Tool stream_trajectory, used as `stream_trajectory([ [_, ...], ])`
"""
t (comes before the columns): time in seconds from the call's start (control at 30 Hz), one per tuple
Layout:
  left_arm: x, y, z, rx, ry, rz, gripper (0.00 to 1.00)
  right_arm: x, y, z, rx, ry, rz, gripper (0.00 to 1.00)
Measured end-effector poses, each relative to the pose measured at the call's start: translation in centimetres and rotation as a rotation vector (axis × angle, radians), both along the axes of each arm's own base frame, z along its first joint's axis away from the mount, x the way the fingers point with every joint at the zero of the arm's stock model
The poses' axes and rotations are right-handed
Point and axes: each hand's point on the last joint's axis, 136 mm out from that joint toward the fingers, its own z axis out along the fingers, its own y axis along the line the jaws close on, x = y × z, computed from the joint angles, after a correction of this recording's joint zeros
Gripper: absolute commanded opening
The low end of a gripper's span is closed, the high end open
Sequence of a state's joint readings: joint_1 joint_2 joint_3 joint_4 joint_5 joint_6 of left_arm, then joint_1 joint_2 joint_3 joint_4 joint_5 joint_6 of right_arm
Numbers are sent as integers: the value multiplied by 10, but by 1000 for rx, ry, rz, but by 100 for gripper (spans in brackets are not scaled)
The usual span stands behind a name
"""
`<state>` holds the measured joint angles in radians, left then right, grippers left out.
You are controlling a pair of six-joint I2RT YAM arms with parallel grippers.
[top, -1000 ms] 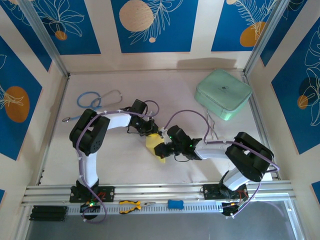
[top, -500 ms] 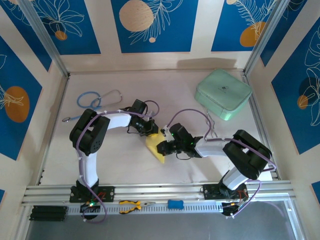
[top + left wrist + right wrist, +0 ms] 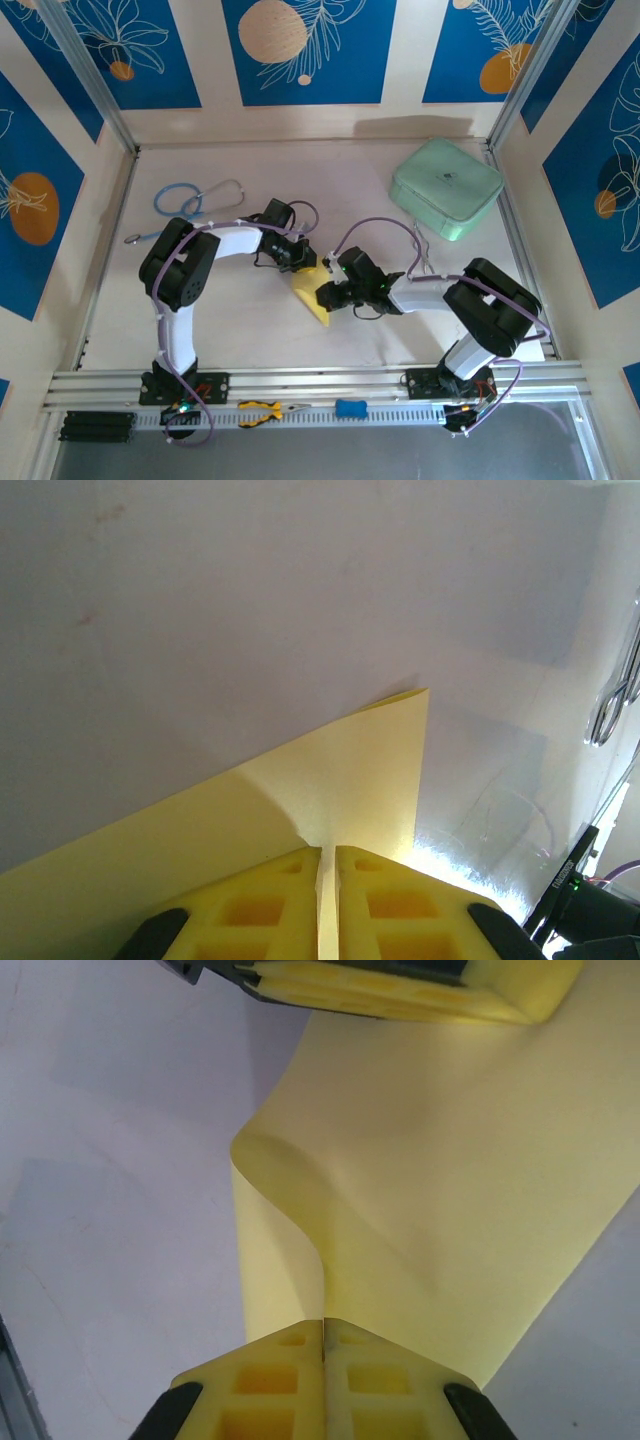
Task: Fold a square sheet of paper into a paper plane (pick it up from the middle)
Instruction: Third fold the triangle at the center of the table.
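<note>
The left fingers (image 3: 250, 905), padded in yellow, are clenched on one edge of the thin pale-yellow sheet of paper (image 3: 340, 770). The sheet rises from the lower left of the left wrist view to a sharp corner near its centre. The right fingers (image 3: 270, 1385) pinch another edge at the bottom of the right wrist view, where the sheet buckles into a raised bend. In the top view it lies just below centre on the pale surface (image 3: 230, 330), between both arms. A mint-green rounded case (image 3: 446, 188) sits at upper right.
</note>
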<state>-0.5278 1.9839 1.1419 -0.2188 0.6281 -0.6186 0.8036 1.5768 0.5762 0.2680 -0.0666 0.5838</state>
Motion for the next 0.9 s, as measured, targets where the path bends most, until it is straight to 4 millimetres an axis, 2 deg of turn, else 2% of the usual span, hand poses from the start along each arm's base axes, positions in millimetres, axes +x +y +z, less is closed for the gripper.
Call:
stream_trajectory([
  [0.9,0,0,0,0,0,0,12,8,-5,-10,-90,-24,-1,3],
])
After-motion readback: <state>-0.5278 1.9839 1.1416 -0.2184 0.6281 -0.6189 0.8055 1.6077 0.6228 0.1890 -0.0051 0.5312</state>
